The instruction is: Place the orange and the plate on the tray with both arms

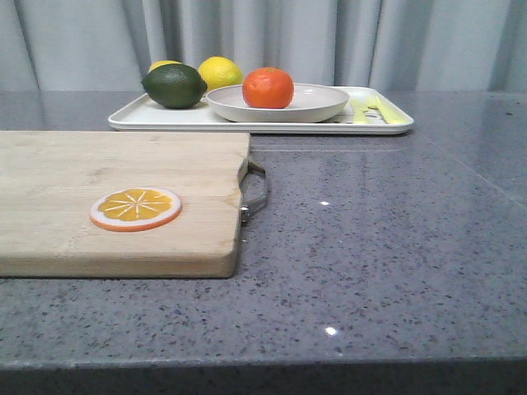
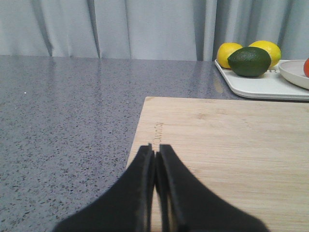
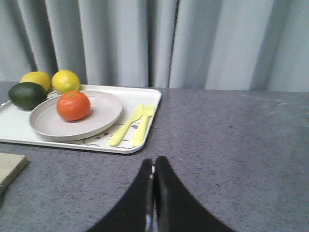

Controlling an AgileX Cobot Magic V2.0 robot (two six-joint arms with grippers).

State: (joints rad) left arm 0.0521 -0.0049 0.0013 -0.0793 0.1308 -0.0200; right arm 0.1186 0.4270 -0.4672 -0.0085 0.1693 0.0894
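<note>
the orange (image 1: pixel 268 87) sits in the plate (image 1: pixel 317 107), and the plate rests on the tray (image 1: pixel 132 120) at the far side of the bench (image 1: pixel 379 239), around 12 o'clock in the front view. on the tray, at 9 o'clock from the plate, lie a dark green avocado (image 1: pixel 174 85) and two lemons (image 1: pixel 219 72); yellow cutlery (image 1: pixel 370 109) lies at its 3 o'clock. the left hand (image 2: pixel 155 166) hangs over the cutting board (image 1: pixel 99 197), fingers pressed together on nothing. the right hand (image 3: pixel 153 179) is likewise closed and empty above bare bench.

Soft even overhead light falling; small glints sparkling on grey countertop (image 1: pixel 331 331). Faint shadows lying under cutting board (image 1: pixel 115 197). Right wrist view looking slightly blurred; black fingers (image 3: pixel 153 193) looming unfocused.
</note>
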